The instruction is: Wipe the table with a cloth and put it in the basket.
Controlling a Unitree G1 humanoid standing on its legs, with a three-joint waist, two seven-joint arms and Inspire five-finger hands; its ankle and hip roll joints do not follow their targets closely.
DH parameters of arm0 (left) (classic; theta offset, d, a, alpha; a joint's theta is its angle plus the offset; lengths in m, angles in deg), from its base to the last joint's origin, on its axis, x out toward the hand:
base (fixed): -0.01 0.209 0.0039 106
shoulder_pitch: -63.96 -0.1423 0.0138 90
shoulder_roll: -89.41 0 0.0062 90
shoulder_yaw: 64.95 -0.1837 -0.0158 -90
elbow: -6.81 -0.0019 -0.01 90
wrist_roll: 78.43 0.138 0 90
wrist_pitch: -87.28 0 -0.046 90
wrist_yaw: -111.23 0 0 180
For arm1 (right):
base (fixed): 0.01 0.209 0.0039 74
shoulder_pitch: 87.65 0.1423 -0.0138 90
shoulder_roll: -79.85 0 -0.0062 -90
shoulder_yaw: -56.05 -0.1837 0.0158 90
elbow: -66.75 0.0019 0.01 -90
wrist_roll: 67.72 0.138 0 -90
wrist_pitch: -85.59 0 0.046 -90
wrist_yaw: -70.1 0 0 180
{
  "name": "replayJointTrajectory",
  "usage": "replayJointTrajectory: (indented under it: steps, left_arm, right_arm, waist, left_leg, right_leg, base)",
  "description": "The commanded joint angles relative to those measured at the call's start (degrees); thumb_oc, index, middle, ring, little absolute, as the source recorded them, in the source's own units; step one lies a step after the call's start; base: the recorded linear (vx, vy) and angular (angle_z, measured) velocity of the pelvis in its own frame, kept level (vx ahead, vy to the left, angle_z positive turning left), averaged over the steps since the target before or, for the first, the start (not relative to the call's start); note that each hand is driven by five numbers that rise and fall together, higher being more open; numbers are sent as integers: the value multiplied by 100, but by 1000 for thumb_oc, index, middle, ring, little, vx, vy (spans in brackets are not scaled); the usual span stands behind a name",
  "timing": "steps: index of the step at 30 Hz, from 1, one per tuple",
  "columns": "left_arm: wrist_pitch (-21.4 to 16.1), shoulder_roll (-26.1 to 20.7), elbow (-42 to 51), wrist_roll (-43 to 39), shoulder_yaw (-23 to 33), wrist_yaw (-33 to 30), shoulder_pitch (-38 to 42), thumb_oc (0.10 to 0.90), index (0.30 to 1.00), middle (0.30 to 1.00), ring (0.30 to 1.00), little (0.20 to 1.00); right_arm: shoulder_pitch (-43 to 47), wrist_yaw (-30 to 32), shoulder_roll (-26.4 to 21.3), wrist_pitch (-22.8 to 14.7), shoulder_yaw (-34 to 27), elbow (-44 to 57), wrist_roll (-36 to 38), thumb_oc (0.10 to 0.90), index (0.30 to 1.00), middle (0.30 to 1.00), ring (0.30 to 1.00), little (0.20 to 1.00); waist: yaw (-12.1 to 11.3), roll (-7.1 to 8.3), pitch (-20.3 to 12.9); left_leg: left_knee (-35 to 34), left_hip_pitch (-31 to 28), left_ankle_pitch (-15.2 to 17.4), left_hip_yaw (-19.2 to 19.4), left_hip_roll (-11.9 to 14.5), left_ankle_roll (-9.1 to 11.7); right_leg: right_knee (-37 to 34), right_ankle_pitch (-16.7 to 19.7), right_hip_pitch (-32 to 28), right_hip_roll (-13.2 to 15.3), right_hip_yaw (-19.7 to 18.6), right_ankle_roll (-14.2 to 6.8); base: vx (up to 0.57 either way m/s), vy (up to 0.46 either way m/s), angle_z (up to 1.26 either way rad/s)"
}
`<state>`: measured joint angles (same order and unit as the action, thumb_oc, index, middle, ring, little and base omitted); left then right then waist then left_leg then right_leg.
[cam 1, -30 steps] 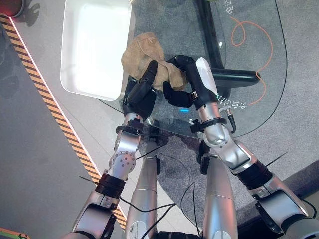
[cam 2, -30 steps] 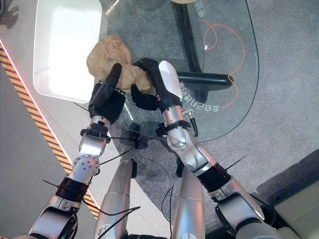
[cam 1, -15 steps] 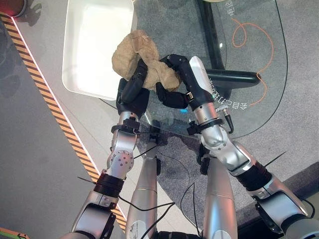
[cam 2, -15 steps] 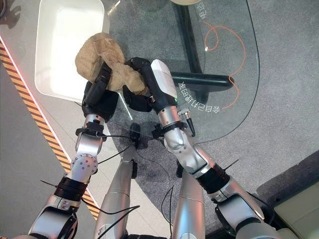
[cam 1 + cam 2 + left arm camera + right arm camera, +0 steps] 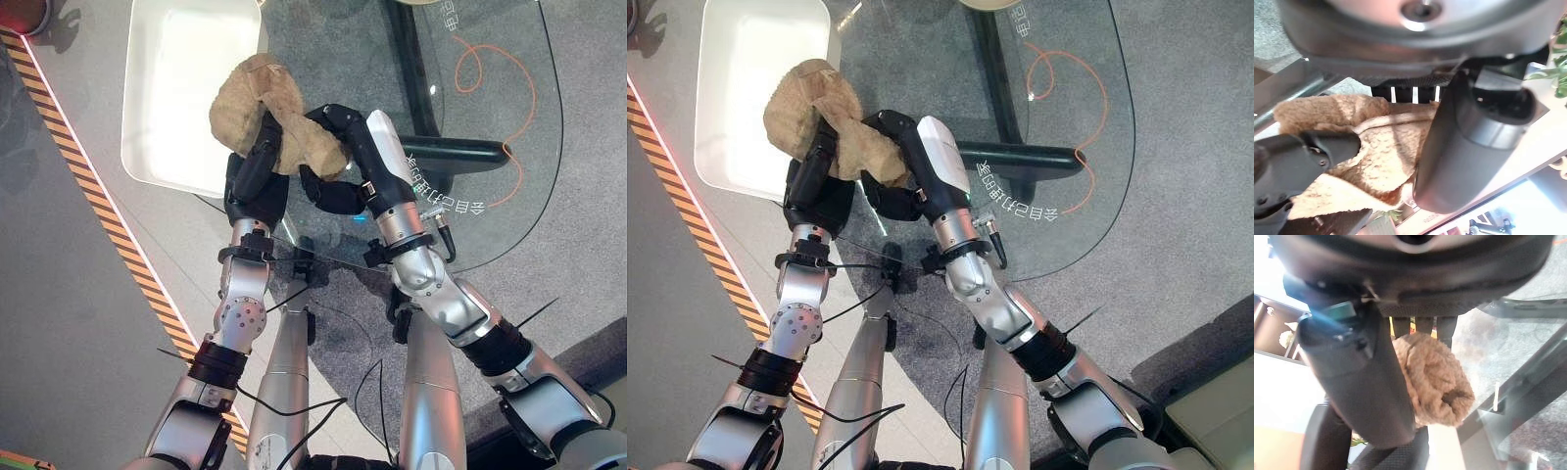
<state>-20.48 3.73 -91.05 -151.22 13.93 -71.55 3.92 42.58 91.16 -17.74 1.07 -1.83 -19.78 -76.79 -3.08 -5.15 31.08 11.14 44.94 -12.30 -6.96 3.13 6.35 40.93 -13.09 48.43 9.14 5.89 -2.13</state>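
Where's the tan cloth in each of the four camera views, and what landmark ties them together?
Left eye view: cloth at upper centre, bunched between both hands, beside the white basket.
Right eye view: cloth at upper left, overlapping the basket's edge.
Left wrist view: cloth across the middle.
Right wrist view: cloth at centre.
Shared landmark: the glass table.

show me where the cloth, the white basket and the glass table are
cloth [image 5: 245, 103], left eye view, on its bunched upper fold.
white basket [image 5: 176, 98], left eye view, on its bare floor.
glass table [image 5: 490, 127], left eye view, on bare glass.
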Motion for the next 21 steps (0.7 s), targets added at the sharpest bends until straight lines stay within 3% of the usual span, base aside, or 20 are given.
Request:
replayJointTrajectory:
  steps: [1, 21]
  left_arm:
    - [-669, 6, 704, 417, 197, 168, 702, 100, 300, 300, 300, 200]
    - [-1423, -36, 520, 863, 557, -465, 829, 100, 300, 300, 300, 200]
  right_arm:
    - [812, 171, 277, -538, -329, 694, -226, 800, 900, 900, 900, 900]
    - [920, 185, 338, -443, -299, 622, -213, 800, 900, 900, 900, 900]
  waist:
    - [-18, 205, -129]
    - [-77, 187, -129]
  left_leg:
    - [487, -331, 954, 644, -669, -596]
    - [505, -345, 949, 628, -662, -556]
  right_leg:
    - [-1893, 1151, -506, -332, 266, -117]
    - [-1797, 1066, -515, -314, 308, -89]
  base:
    - [0, 0, 0]
    - [0, 0, 0]
